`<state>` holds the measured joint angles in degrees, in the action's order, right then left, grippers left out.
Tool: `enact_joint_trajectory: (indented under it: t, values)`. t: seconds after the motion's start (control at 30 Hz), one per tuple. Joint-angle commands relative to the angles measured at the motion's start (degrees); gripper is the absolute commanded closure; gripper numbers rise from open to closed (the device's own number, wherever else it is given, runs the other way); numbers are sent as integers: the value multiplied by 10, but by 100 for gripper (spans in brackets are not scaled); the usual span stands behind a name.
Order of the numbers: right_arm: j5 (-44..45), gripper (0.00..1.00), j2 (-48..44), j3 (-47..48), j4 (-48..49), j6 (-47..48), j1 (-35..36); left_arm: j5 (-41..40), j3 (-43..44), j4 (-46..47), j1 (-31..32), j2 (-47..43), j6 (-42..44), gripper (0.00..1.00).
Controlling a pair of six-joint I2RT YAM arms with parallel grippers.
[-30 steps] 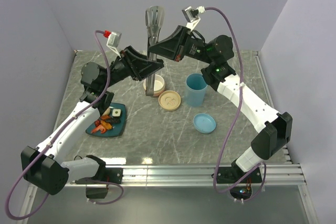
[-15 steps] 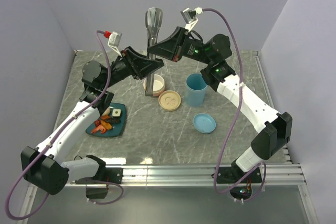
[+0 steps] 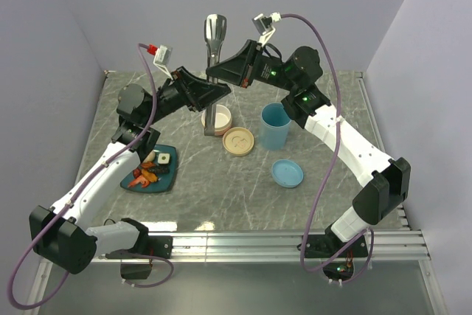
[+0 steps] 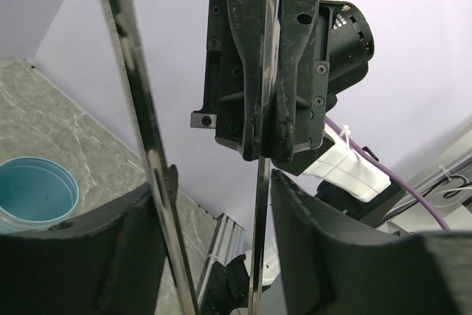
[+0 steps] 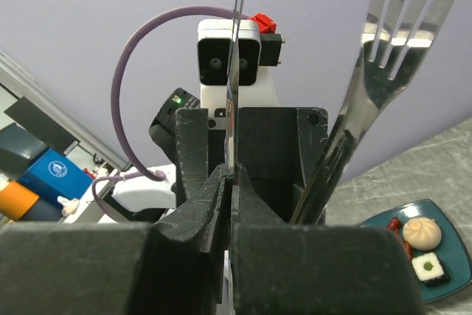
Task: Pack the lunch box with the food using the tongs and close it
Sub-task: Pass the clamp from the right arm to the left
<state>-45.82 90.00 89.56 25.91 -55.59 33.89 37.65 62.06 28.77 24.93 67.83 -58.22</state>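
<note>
The silvery tongs (image 3: 214,35) stand upright in the air over the back of the table, joined end down. My right gripper (image 3: 216,71) is shut on one of the tongs' arms (image 5: 237,35); the other arm (image 5: 383,49) passes free beside it. My left gripper (image 4: 214,189) spans both tong arms (image 4: 140,108) from the opposite side, with a finger against each. The food (image 3: 153,171) lies on a teal plate (image 3: 168,179) at the left; a beige ball (image 5: 422,232) and a roll slice (image 5: 430,267) show. The round beige lunch box (image 3: 217,117) sits open below the tongs, its lid (image 3: 238,141) beside it.
A tall blue cup (image 3: 274,125) stands right of the lunch box, and a blue lid (image 3: 287,172) lies in front of it. Lilac walls close off the back and both sides. Both arms arch over the middle of the table.
The tongs have turned a little about their upright line and look narrower from above. The right wrist has edged left. Both grippers remain on the tongs.
</note>
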Motion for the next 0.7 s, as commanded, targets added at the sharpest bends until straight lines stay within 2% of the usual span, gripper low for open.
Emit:
enact_joint_trajectory:
  t: [0.0, 0.1, 0.2, 0.23, 0.3, 0.33, 0.4, 0.53, 0.6, 0.63, 0.67]
  values:
    - [5, 100, -10, 8, -17, 15, 2, -5, 28, 44, -1, -17, 17, 44]
    - [1, 100, -8, 10, -16, 12, 2, 0, 25, 36, -4, -17, 24, 50]
    - [-1, 90, -5, 18, -22, 12, -4, 0, 20, 20, -8, -21, 44, 57]
    - [-1, 82, -5, 19, -23, 12, -6, 1, 20, 7, -9, -24, 49, 58]
    - [1, 78, -5, 26, -31, 12, -14, 6, 17, 0, -13, -26, 58, 61]
    - [0, 71, -6, 28, -34, 14, -17, 5, 17, -15, -15, -31, 64, 61]
    - [2, 65, -7, 32, -43, 15, -25, 2, 17, -30, -18, -35, 83, 62]
    - [5, 41, -10, 48, -71, 28, -41, 7, 22, -76, -29, -44, 113, 63]
    - [-1, 35, -14, 56, -77, 37, -51, 11, 25, -112, -36, -45, 133, 63]
    - [-2, 29, -18, 59, -82, 46, -56, 12, 29, -130, -44, -45, 142, 63]
    - [-5, 27, -21, 62, -90, 51, -62, 14, 33, -155, -49, -44, 152, 63]
